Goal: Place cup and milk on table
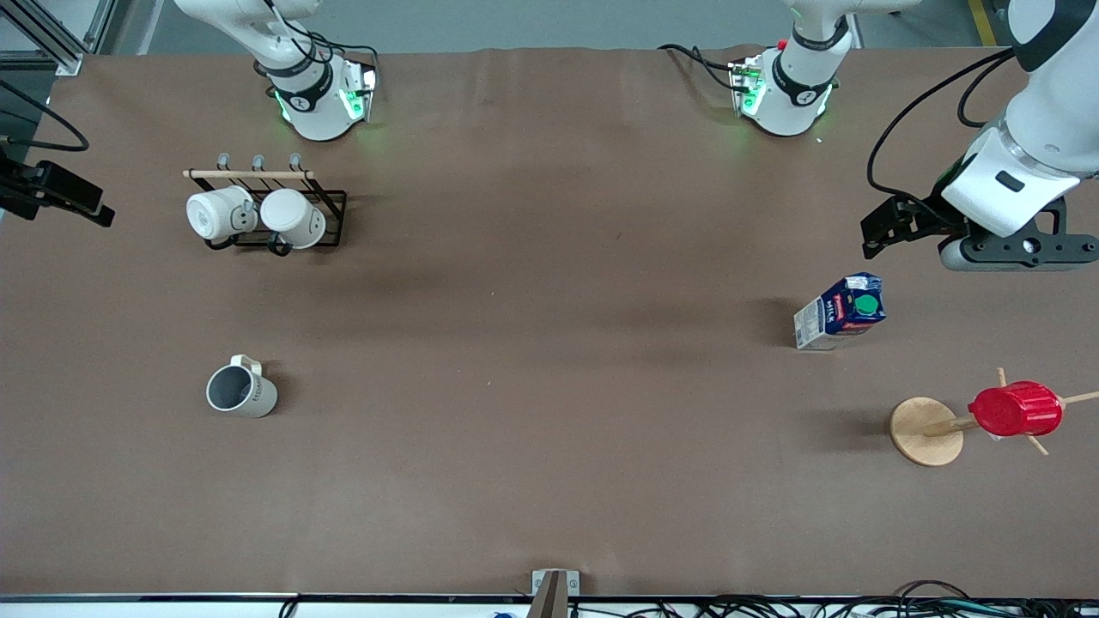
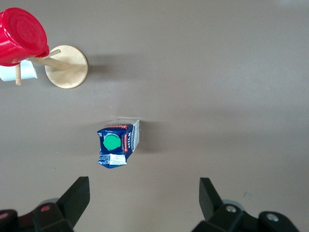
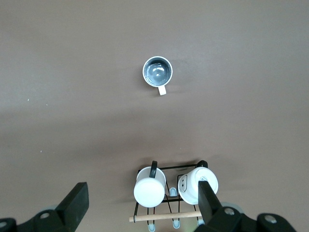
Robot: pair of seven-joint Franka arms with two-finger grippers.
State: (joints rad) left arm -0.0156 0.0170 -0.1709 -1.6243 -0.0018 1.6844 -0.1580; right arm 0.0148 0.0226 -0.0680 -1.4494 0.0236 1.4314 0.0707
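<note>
Your left end effector (image 2: 144, 200) hangs in the air with its fingers (image 2: 77, 195) spread wide apart, holding nothing. The milk (image 1: 840, 312) stands upright on the tabletop (image 1: 549, 343) just below that open gap, green cap up, touched by neither finger. Close to the carton, toward the front camera and the left arm's end, you have a wooden peg stand (image 1: 927, 431) with a round base, and the red ribbed cup (image 1: 1016, 409) hangs on one of its pegs. That stand is the only thing near the milk, and bare brown cover lies between the two.

Your right end effector (image 3: 144, 200) is also up in the air, fingers (image 3: 76, 198) wide apart and empty. It hovers over the black wire rack (image 1: 275, 210) with its wooden bar, where two white mugs (image 1: 256, 216) lie side by side directly under the fingers. The cup (image 1: 241, 390) stands upright on the tabletop well apart from that end effector, nearer to the front camera than the rack. Its grey inside faces up and its small handle (image 3: 162, 91) points back toward the rack. Nothing stands between the cup and the rack.
</note>
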